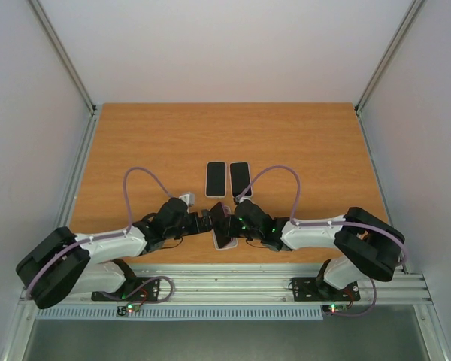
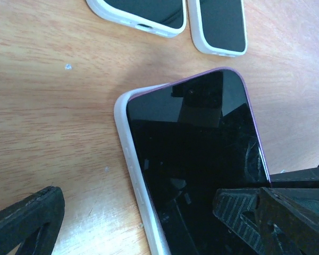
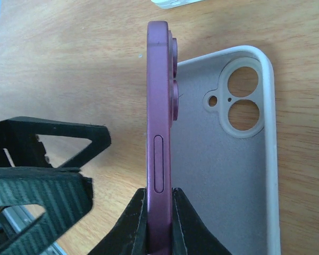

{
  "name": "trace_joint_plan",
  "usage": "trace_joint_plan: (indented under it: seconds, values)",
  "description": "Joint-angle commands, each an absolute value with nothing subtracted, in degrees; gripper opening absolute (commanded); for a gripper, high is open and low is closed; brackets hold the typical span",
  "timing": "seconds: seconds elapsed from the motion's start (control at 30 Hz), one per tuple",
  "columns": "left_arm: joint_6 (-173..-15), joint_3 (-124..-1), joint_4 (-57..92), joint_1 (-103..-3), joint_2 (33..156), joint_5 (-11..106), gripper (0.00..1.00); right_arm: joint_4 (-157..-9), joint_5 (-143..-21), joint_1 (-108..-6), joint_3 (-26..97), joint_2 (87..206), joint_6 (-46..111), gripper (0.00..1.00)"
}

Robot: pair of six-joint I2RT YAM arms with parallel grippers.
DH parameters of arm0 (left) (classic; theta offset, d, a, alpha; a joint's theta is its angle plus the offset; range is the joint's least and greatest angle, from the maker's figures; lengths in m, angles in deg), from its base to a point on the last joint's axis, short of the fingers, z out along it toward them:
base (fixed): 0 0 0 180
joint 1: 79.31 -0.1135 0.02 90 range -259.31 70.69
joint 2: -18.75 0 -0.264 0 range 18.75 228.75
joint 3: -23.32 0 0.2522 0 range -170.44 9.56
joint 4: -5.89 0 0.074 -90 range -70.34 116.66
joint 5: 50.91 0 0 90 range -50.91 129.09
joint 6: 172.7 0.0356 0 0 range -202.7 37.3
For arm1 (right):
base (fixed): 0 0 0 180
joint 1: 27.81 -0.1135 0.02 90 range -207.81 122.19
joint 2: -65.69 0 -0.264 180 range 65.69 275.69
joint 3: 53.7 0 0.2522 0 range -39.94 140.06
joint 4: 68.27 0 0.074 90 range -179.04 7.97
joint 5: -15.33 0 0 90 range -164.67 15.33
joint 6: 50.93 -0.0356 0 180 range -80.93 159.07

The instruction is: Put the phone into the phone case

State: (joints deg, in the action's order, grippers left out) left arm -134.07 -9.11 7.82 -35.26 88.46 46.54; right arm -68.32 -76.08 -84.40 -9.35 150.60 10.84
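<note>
Table (image 1: 301, 143): wood-grain top. My two arms meet over its near middle, left arm (image 1: 98, 248) and right arm (image 1: 323, 229) reaching in from their sides.

Farther out on the table lie two other phones in white cases, side by side and screens up: one on the left (image 1: 216, 179), one on the right (image 1: 240, 179). They are close together and just beyond my work.

Phone case (image 3: 218, 175): white, lying flat on the table, open side up, camera cut-outs showing.

Phone (image 3: 158, 133): purple, raised on one long edge over the case, with its camera bumps facing the case's inside. From the left wrist, the dark screen faces up and the case wall runs along one long side. I cannot tell if that edge is seated.

Right pincer (image 3: 159, 212): nearly closed, both fingers pinching the phone by its front and back.

Left pincer (image 2: 149, 223): spread fully wide, holding nothing, with one finger (image 2: 26, 218) well off the case.
</note>
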Motion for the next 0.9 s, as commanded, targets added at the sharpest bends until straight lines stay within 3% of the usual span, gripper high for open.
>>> trace_joint_plan:
  seconds: [0.0, 0.43, 0.87]
  values:
    - [-135.5, -8.4, 1.1, -35.5, 91.4, 48.2, 0.98, -60.5, -77.4, -84.8, -10.5, 152.3, 8.3, 0.01]
    - [-142.5, -6.0, -14.9, -35.4, 102.2, 54.5, 0.96, -53.3, -77.2, -84.8, -14.2, 155.9, 4.8, 0.07]
    - [-146.7, -3.8, -19.5, -31.7, 103.3, 51.7, 0.96, -56.5, -77.3, -84.8, -14.8, 153.6, 6.5, 0.30]
